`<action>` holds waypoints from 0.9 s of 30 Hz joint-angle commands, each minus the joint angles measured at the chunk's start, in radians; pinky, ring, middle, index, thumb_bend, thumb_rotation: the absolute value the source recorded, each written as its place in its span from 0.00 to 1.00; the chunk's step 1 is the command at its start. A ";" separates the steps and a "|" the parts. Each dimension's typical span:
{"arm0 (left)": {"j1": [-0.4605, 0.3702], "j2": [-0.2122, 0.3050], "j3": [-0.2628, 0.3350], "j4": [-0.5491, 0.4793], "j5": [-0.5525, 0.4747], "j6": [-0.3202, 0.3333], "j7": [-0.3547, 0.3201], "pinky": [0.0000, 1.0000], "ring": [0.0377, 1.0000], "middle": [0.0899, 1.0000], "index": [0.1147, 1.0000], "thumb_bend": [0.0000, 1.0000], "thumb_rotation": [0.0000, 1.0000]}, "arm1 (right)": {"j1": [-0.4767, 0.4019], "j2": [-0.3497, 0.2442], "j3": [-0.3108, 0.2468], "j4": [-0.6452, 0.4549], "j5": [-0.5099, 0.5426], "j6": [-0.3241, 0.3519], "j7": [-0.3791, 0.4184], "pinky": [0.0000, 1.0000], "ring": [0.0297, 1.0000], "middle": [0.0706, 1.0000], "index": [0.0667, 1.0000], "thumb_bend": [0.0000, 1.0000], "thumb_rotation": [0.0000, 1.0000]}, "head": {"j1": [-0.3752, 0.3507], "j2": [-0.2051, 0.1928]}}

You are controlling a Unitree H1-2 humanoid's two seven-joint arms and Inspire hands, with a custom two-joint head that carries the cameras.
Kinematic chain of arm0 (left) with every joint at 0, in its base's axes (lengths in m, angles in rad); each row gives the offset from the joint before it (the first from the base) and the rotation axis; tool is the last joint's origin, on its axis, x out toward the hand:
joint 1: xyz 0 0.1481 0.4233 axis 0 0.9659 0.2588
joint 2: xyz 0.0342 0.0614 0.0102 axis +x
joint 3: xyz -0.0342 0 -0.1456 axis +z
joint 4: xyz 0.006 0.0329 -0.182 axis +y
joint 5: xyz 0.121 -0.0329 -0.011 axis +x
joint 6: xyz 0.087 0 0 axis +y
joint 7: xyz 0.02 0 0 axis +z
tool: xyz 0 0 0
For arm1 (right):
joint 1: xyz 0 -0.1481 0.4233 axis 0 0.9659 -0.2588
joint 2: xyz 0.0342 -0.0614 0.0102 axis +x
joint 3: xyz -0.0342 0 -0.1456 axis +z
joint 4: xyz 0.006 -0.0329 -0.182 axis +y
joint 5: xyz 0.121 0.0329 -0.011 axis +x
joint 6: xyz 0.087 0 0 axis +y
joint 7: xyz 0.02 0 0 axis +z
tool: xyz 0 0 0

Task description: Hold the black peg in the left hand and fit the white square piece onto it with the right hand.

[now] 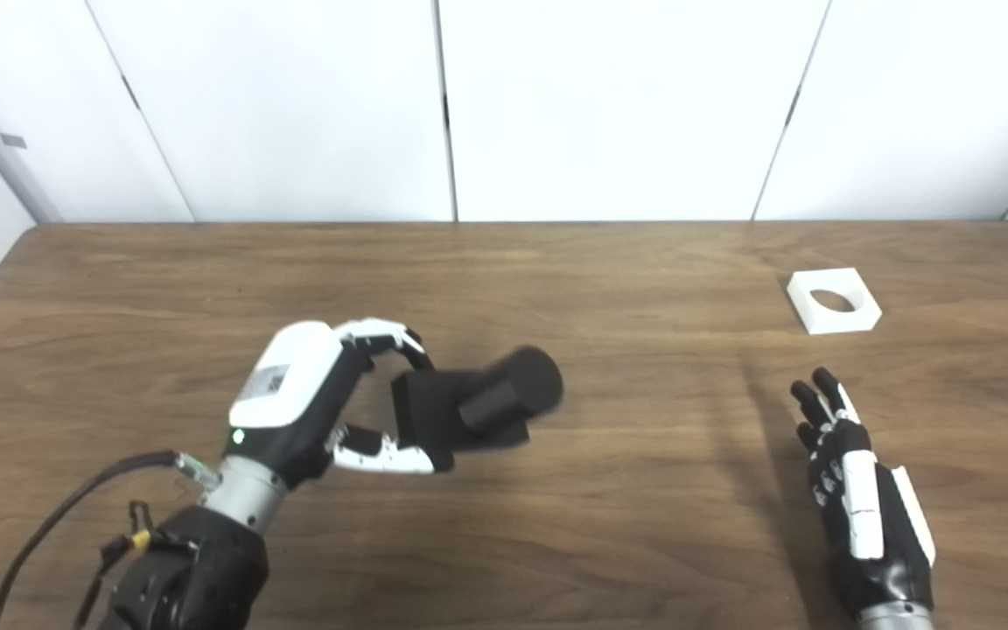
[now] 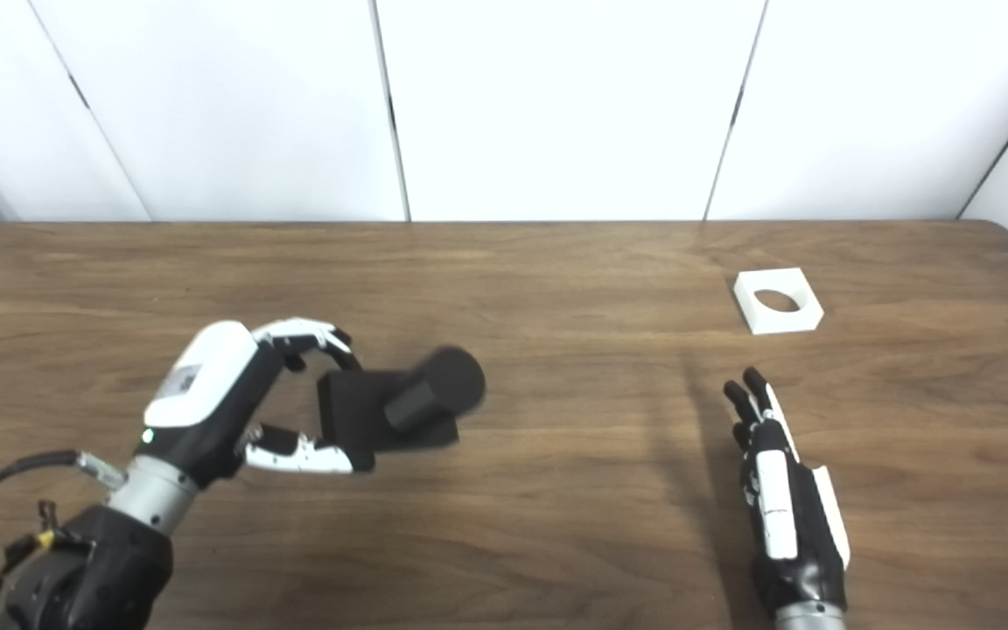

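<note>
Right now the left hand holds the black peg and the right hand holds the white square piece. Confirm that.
Not quite. The left hand does hold the black peg, but the right hand is empty; the left eye view shows the white square piece lying on the table beyond it.

Bright, even light from overhead; the white wall beyond my hands is washed out almost to glare. The black peg (image 1: pixel 491 402) in my left hand (image 1: pixel 311 398) is smeared by motion blur. My right hand (image 1: pixel 858 490) casts a soft, long shadow on the table (image 1: pixel 626 289) just to its left. Overall focus is slightly soft.
</note>
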 commanded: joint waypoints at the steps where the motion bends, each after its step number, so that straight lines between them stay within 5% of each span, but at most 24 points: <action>1: 0.001 -0.006 -0.001 -0.018 -0.036 -0.059 0.029 0.64 0.76 0.73 0.42 0.50 0.05 | -0.004 0.088 0.010 -0.039 -0.003 -0.020 -0.007 1.00 0.99 0.93 0.96 0.55 0.99 | -0.001 0.000; 14: 0.126 -0.070 -0.090 0.022 -0.147 -0.106 -0.036 0.65 0.76 0.74 0.42 0.50 0.04 | -0.008 0.086 0.022 -0.064 -0.014 0.006 -0.023 1.00 0.98 0.93 0.96 0.55 1.00 | -0.020 0.040; 27: 0.188 -0.087 -0.146 0.117 -0.105 -0.091 -0.031 0.68 0.80 0.75 0.42 0.51 0.05 | -0.009 0.086 0.031 -0.103 -0.027 0.051 -0.041 1.00 0.98 0.92 0.96 0.56 1.00 | -0.021 0.065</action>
